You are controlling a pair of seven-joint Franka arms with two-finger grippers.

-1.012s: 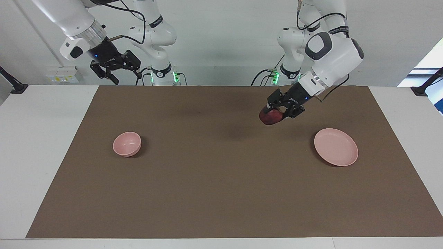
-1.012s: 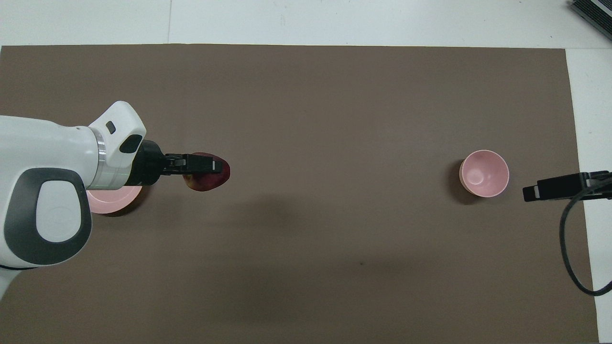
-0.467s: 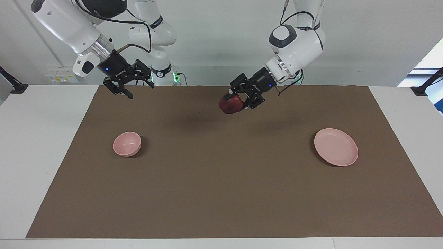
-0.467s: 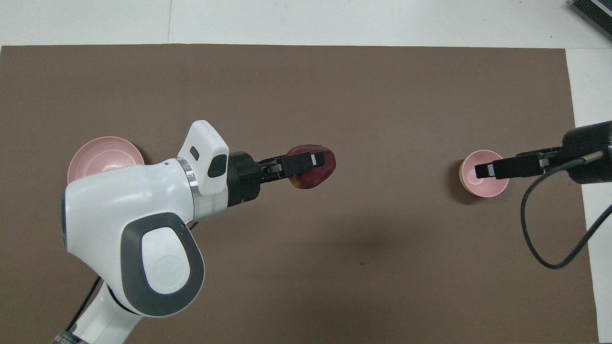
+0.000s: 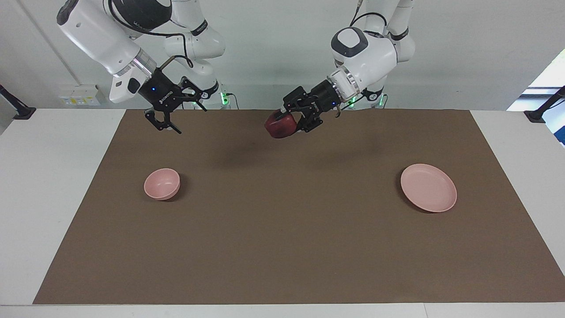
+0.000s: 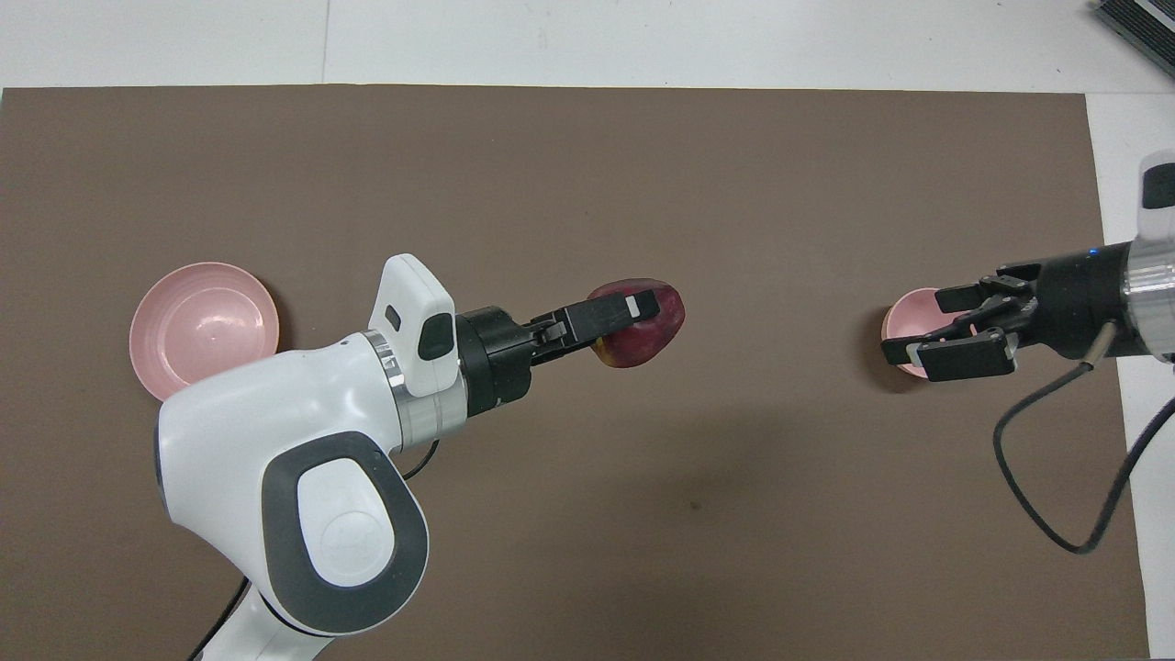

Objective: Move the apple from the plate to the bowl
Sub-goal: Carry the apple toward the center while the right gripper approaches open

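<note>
The dark red apple [image 5: 279, 125] is held in my left gripper [image 5: 290, 120], which is shut on it in the air over about the middle of the mat. It also shows in the overhead view [image 6: 654, 317] with the left gripper [image 6: 633, 308]. The pale pink plate [image 5: 428, 187] lies empty toward the left arm's end and shows in the overhead view [image 6: 202, 317]. The small pink bowl [image 5: 162, 183] stands empty toward the right arm's end. My right gripper [image 5: 164, 126] is open, raised over the mat near the bowl. In the overhead view the right gripper [image 6: 923, 330] covers part of the bowl [image 6: 901, 314].
A brown mat [image 5: 282, 247] covers most of the white table [image 5: 48, 198]. A black cable [image 6: 1056, 514] hangs from the right arm's wrist.
My left gripper has carried the apple from beside the plate, up toward the middle of the table. My right gripper has moved in over the mat toward the bowl.
</note>
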